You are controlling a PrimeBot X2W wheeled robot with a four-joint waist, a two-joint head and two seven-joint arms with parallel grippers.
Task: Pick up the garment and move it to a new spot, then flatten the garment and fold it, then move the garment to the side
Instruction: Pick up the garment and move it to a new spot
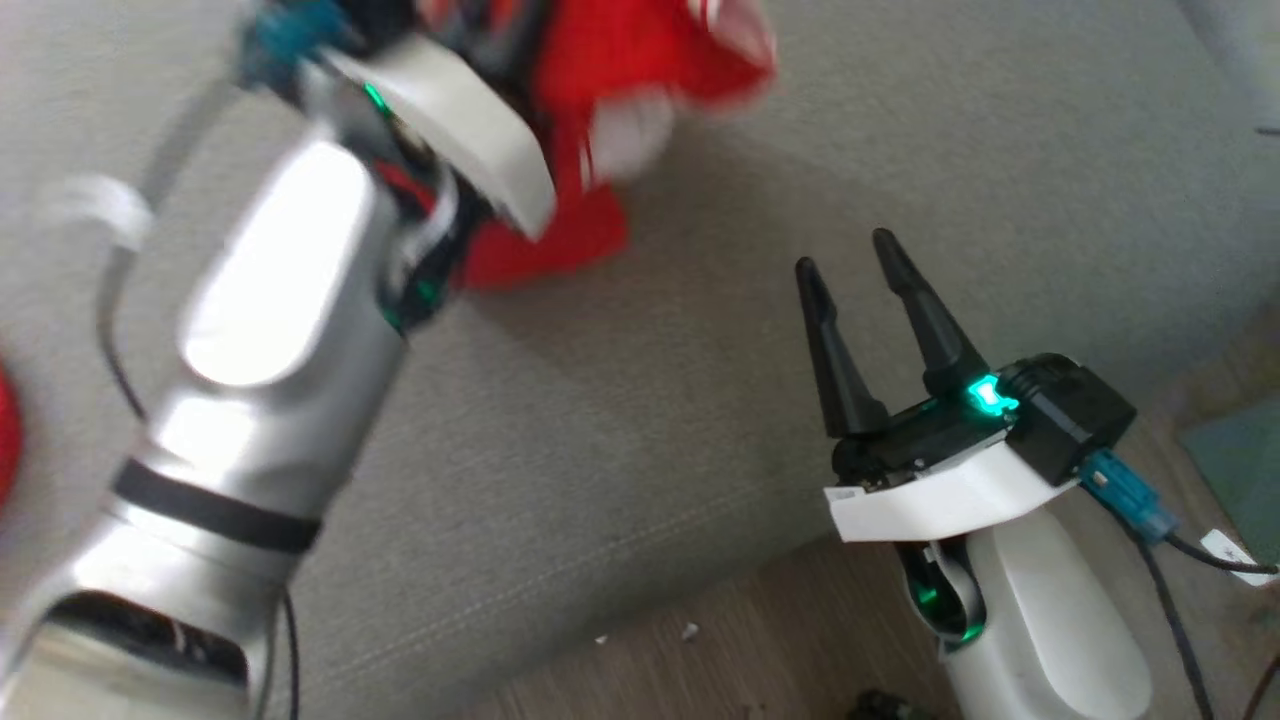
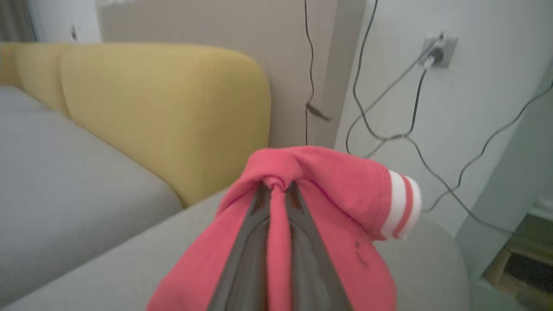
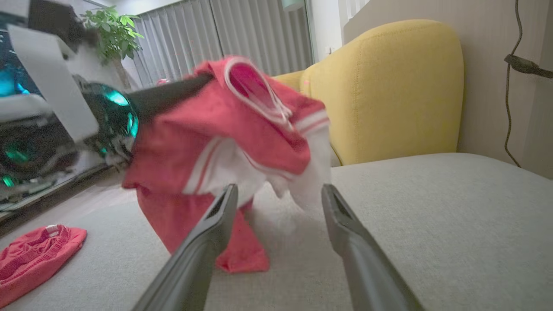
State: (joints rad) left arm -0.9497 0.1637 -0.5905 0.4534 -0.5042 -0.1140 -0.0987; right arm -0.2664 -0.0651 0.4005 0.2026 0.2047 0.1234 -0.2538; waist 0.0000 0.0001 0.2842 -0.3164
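Left gripper [image 2: 276, 185] clamps a bunched fold of the red garment [image 3: 207, 142], lifting it over the grey sofa seat [image 3: 432, 207] with its lower end seemingly touching the seat; likely mid-carry. Right gripper [image 1: 845, 255] is spread wide and empty, waiting nearby, probably for flattening.

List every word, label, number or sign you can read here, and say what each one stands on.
No text can be read anywhere in these pictures.
White tag at the head view's lower right: any print is too small and blurred to read.
Red garment: white stripes, no lettering visible.
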